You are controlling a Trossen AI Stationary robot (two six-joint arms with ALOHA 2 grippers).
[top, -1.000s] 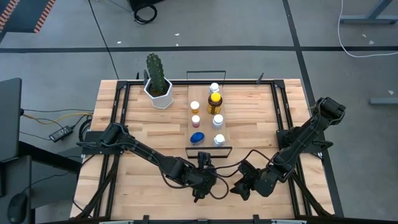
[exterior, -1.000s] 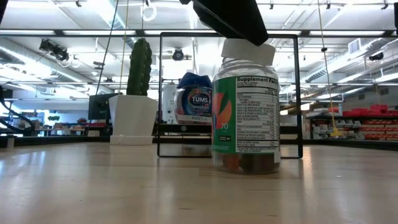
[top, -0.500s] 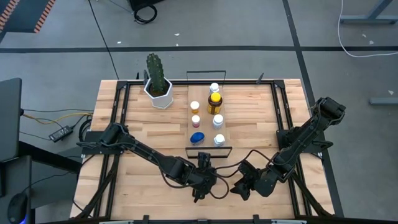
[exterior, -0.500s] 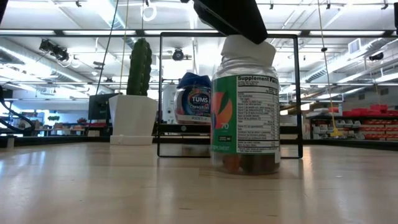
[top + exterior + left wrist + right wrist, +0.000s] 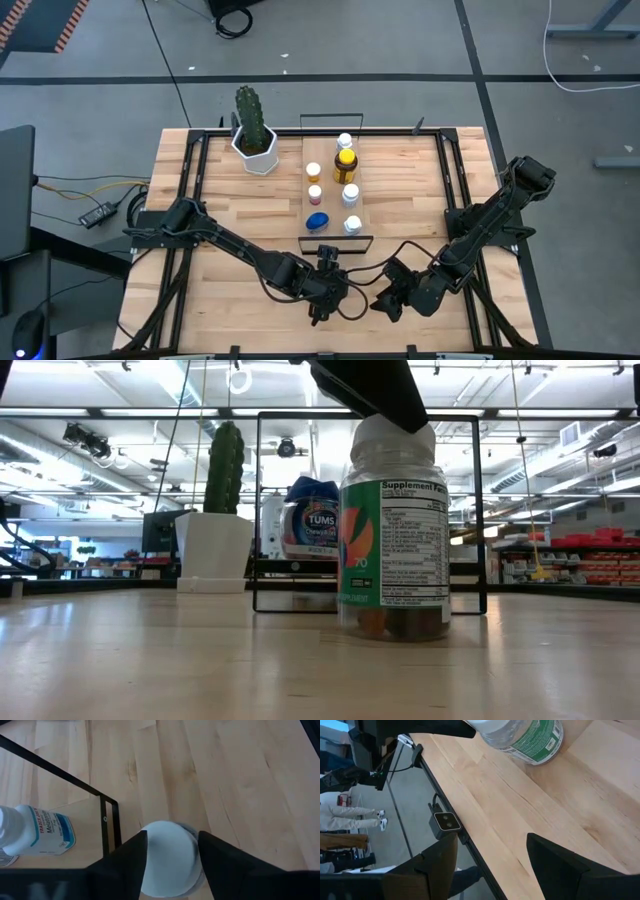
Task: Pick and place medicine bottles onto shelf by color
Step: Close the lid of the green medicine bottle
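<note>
A clear medicine bottle (image 5: 395, 550) with a green label and a white cap (image 5: 167, 857) stands upright on the table, just before the shelf's near wire rail (image 5: 335, 240). My left gripper (image 5: 328, 262) is shut on its cap. The shelf (image 5: 333, 205), a light-wood board, bears several bottles, among them an amber one with a yellow cap (image 5: 345, 162), a pinkish one (image 5: 315, 193) and a blue-lidded one (image 5: 317, 221). My right gripper (image 5: 492, 870) stands open near the table's front edge, to the right of the bottle (image 5: 525, 735), with nothing between its fingers. My left gripper pinches the cap's round side (image 5: 145, 855) between its two fingers (image 5: 220, 865), one on each side. The fingers slant down from the table's near-left side. The bottle stands upright with its base on the table (image 5: 395, 635).
A white pot with a green cactus (image 5: 255, 135) stands at the far left, beside the shelf. A white melatonin bottle (image 5: 35, 830) stands at the shelf's near end, just behind the rail. Bare wood lies to the shelf's right (image 5: 410, 190).
My left gripper's fingers have drawn in on the bottle's cap, which now shows straighter under them in the low view. The bottle has stayed standing on the table in the same spot.
</note>
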